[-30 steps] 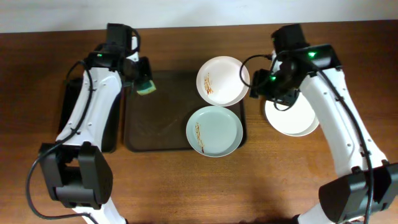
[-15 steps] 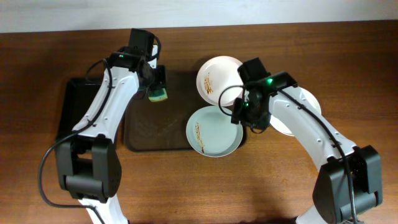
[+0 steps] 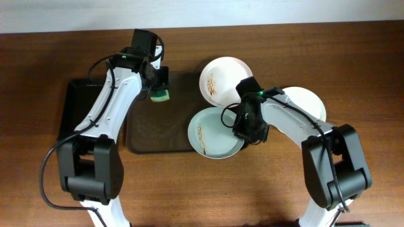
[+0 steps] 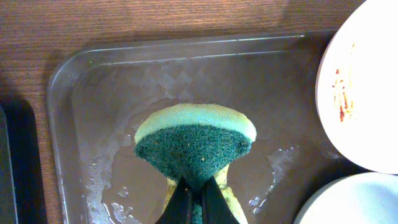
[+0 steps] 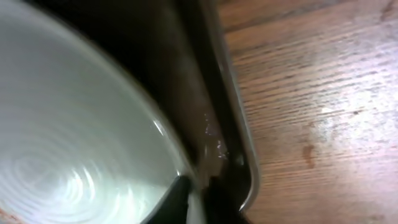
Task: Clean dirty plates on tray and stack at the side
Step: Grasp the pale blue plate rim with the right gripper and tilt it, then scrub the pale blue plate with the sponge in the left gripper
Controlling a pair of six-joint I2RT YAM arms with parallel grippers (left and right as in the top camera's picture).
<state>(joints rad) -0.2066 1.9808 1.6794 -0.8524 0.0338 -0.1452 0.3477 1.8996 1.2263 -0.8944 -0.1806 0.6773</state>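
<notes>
In the left wrist view my left gripper (image 4: 196, 193) is shut on a green and yellow sponge (image 4: 194, 140), held above the wet floor of the dark-brown tray (image 4: 99, 124). From overhead the sponge (image 3: 163, 95) hangs over the tray's (image 3: 158, 126) far left part. A white plate (image 3: 224, 81) with brown-orange streaks lies at the tray's far right corner. In front of it lies a pale blue-green plate (image 3: 211, 132) with a streak. My right gripper (image 3: 247, 129) is shut on that plate's right rim (image 5: 74, 137); one finger is inside the rim, the other outside, next to the tray wall (image 5: 230, 124).
A clean white plate (image 3: 308, 104) rests on the wooden table right of the tray. A smaller black tray (image 3: 76, 113) lies left of the brown tray, under my left arm. Bare wood (image 5: 323, 93) lies beyond the tray's right rim.
My right gripper has left the white plate on the table, crossed left to the blue-green plate and shut on its rim. My left gripper has carried the sponge a little rightward.
</notes>
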